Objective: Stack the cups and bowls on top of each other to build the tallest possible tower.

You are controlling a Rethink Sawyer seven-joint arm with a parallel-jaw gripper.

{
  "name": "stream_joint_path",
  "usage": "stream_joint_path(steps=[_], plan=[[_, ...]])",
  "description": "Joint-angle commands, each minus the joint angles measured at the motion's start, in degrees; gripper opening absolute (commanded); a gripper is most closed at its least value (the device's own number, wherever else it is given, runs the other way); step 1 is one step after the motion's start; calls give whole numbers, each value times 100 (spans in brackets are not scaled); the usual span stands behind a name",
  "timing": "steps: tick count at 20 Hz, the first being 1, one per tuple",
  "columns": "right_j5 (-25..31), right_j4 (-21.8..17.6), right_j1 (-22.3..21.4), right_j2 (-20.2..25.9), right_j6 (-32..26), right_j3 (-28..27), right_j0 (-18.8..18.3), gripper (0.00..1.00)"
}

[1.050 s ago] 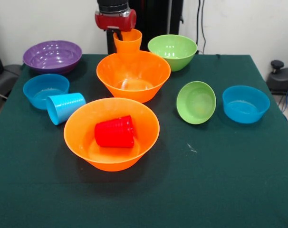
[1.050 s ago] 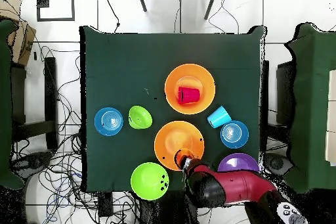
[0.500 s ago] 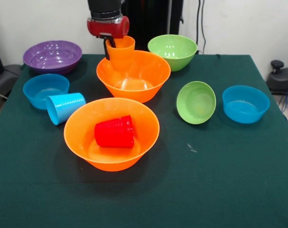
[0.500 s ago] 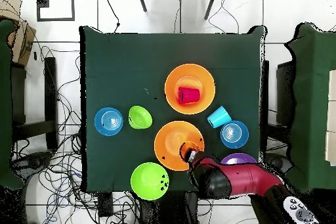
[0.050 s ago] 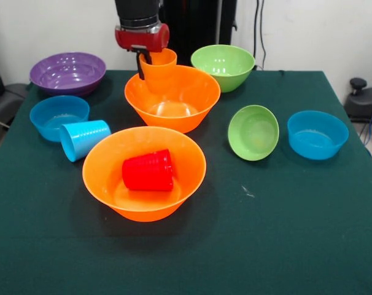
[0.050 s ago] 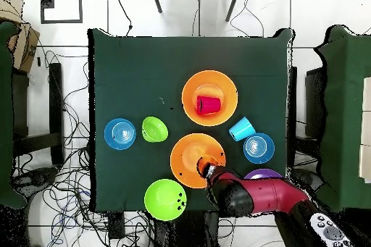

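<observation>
Here the jaws [image 5: 150, 58] are seen closed on the rim of the orange cup [image 5: 159, 64], one dark finger [image 5: 139, 66] showing down the outside of the cup wall; the other finger is hidden, presumably inside the cup. The cup is held upright, mouth up, long axis vertical, directly beneath the red wrist. It hangs over the far side of the large orange bowl [image 5: 172, 97], its lower part hidden behind that bowl's rim, so whether the base touches the bowl's inner wall can't be told. In the overhead view the cup [image 6: 208, 165] sits at the bowl's [image 6: 190, 158] edge nearest the robot, not over its centre.

Judged from this, the coming move turns on that offset: the bowl's flat centre lies toward the table's middle from the cup, so a short shift that way is wanted before release, w/ the cup kept vertical.

The cup is plain, glossy, tapered, narrower than any bowl.

Outward: a large green bowl [image 5: 223, 66] near the far edge, a purple bowl [image 5: 67, 72] at the far corner, a 2nd large orange bowl [image 5: 144, 172] w/ the red cup [image 5: 148, 170] lying on its side in it. The light blue cup [image 5: 84, 139] lies tipped beside a small blue bowl [image 5: 58, 116].
</observation>
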Motion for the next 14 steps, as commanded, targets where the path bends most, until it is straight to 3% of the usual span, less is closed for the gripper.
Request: stream_joint_path(steps=[1,3,9,14], plan=[[-77,-243,181,-117,126,-489,597,0],[-211,-239,170,-267,274,-453,759,0],[-123,-176,267,-123,12,-566,626,0],[-279,-296,536,-228,33,-822,727,0]])
